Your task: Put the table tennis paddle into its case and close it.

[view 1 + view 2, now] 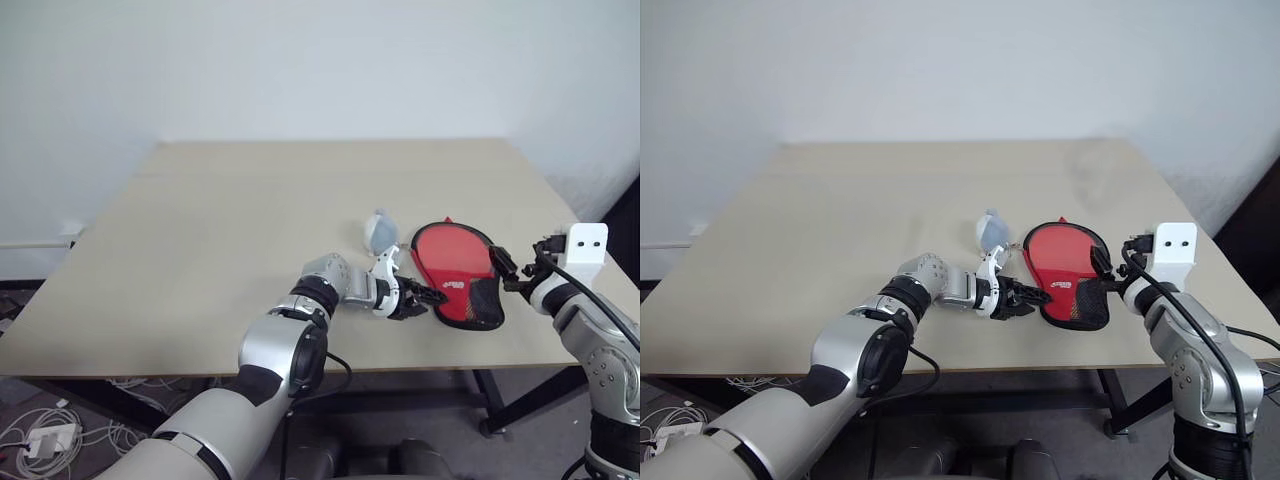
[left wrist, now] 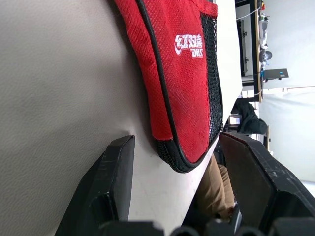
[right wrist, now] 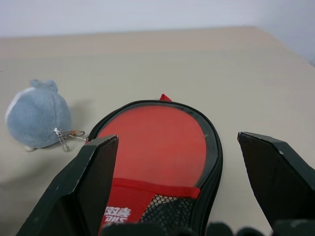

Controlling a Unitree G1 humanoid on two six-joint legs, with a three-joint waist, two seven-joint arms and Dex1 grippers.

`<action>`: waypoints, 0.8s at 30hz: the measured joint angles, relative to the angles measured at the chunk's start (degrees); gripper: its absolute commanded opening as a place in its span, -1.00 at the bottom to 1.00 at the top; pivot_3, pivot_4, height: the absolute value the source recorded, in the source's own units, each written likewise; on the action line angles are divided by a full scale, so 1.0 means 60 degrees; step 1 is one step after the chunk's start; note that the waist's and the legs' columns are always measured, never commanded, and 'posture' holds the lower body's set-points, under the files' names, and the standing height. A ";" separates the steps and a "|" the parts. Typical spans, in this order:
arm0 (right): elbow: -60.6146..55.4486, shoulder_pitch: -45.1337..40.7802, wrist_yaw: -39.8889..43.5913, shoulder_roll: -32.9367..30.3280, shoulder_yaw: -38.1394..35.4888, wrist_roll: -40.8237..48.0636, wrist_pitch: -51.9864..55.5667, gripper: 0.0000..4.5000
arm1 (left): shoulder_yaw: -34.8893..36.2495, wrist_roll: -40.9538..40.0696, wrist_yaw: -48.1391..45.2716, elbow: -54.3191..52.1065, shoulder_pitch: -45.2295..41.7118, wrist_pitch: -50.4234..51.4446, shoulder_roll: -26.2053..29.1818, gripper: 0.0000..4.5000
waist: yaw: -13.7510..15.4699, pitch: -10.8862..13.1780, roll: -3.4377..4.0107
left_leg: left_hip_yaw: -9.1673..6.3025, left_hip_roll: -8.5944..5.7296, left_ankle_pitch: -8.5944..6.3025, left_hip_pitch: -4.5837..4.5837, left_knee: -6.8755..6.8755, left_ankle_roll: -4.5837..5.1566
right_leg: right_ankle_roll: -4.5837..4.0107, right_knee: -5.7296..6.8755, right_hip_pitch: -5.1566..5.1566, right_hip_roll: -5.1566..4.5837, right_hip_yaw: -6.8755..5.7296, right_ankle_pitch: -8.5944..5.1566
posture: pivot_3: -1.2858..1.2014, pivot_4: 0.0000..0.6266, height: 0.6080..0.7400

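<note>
Lying flat on the table [image 1: 200, 230] near its front edge, the red case [image 1: 455, 262] serves as landmark. Just left of its mesh end, the left gripper [image 1: 422, 296] has its fingers spread, grasping nothing. At its right side, the right gripper [image 1: 503, 268] is spread too, empty. A grey plush [image 1: 379, 229] sits beside the case's rounded end.

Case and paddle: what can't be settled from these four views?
- Paddle: its red face shows in the case's rounded end; the red pocket hides the handle in every view.
- Zip: too small in the eye views; the right tool cuts off the narrow end in the right wrist view.
- Grey plush toy: its keychain's attachment is too small to trace.
</note>
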 measured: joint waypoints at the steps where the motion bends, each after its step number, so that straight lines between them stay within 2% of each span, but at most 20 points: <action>1: -0.0034 0.0003 -0.0028 0.0028 0.0008 0.0001 0.0005 0.88 | 0.0011 -0.0020 0.0039 0.0000 0.0000 -0.0018 -0.0001 0.28 | 0.0000 0.0000 0.0000 | 0.0000 0.0000 0.0000 0.0001 0.0000 0.0000 | 0.0000 0.0000 0.0000 0.0000 0.0000 0.0000 | 0.03 -1.00 1.00; 5: -0.0073 0.0008 -0.0096 0.0092 0.0013 0.0000 0.0017 0.88 | 0.0060 -0.0113 0.0155 0.0000 0.0000 -0.0118 -0.0001 0.28 | -0.0001 0.0000 0.0000 | 0.0000 0.0000 0.0000 0.0001 0.0000 0.0000 | 0.0000 0.0000 0.0000 0.0000 0.0000 0.0000 | 0.03 -1.00 1.00; 6: -0.0073 0.0008 -0.0098 0.0092 0.0013 0.0001 0.0018 0.88 | 0.0064 -0.0145 0.0189 0.0002 0.0000 -0.0128 -0.0001 0.12 | 0.0000 0.0000 0.0000 | 0.0000 0.0000 0.0000 0.0001 0.0000 0.0000 | 0.0000 0.0000 0.0000 0.0000 0.0000 0.0000 | 0.03 -1.00 1.00; 7: -0.0074 0.0007 -0.0102 0.0092 0.0010 0.0002 0.0027 0.88 | 0.0026 -0.0136 0.0243 0.0013 0.0000 -0.0195 -0.0001 0.03 | 0.0000 0.0000 0.0000 | 0.0000 0.0000 0.0000 0.0001 0.0000 0.0000 | 0.0000 0.0000 -0.0001 0.0000 0.0000 0.0000 | 0.03 -1.00 1.00; 13: -0.0107 0.0011 -0.0137 0.0092 0.0000 0.0006 0.0075 0.88 | -0.0075 -0.0118 0.0129 0.0020 0.0000 -0.0276 -0.0001 -0.89 | 0.0001 0.0000 0.0000 | 0.0000 0.0000 0.0000 0.0000 -0.0001 0.0001 | 0.0000 0.0000 -0.0001 0.0000 -0.0001 0.0000 | 0.03 -1.00 1.00; 14: -0.0133 0.0018 -0.0140 0.0092 -0.0002 0.0005 0.0075 0.88 | -0.0077 -0.0119 0.0123 0.0020 0.0000 -0.0262 -0.0001 -0.98 | 0.0001 0.0000 0.0000 | 0.0001 0.0000 0.0000 0.0000 0.0000 0.0001 | 0.0000 0.0000 -0.0001 0.0000 -0.0001 0.0000 | 0.03 -1.00 1.00; 20: -0.0293 0.0088 -0.0173 0.0149 -0.0012 0.0004 0.0075 0.88 | -0.0108 -0.0177 -0.0225 0.0019 0.0001 -0.0095 -0.0001 -0.98 | 0.0000 0.0000 0.0000 | 0.0001 0.0000 0.0000 0.0000 0.0000 0.0000 | 0.0000 0.0000 -0.0001 0.0000 0.0000 0.0000 | 0.03 -1.00 1.00; 24: -0.0311 0.0197 -0.0177 0.0199 -0.0007 0.0004 0.0099 0.88 | -0.0591 -0.0076 -0.0955 -0.0002 0.0001 0.0244 -0.0001 -0.98 | -0.0002 0.0000 0.0000 | 0.0001 0.0000 0.0000 0.0000 0.0000 0.0000 | 0.0000 0.0000 -0.0001 0.0001 0.0000 0.0000 | 0.03 -1.00 1.00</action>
